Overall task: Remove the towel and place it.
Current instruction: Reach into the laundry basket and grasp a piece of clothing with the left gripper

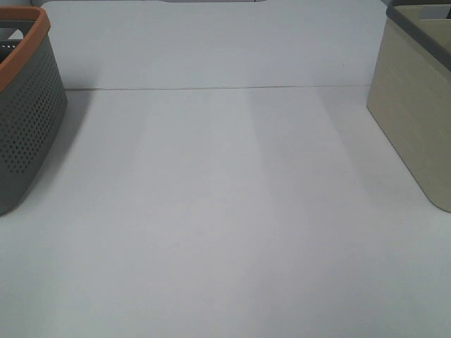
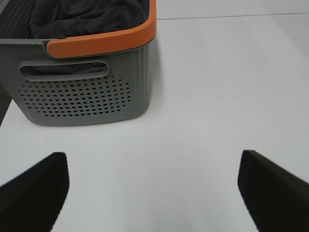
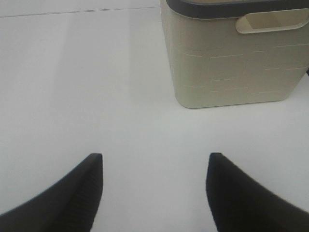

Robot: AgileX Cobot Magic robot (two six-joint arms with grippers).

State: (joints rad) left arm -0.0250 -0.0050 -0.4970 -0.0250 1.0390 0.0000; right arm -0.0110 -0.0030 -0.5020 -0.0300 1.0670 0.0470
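The towel (image 2: pixel 87 19) lies crumpled inside the grey basket (image 2: pixel 82 96), which stands at the upper left of the high view. No long axis can be read from the bunched cloth. The left claw (image 2: pixel 152 164) is the nearer one: released, jaws wide, empty, over the table (image 1: pixel 225 211), with the basket ahead of it and apart. The right claw (image 3: pixel 155 159), also released and empty, faces the beige bin (image 3: pixel 227 63) at the upper right.

Bright even light — soft shadows, slight blur
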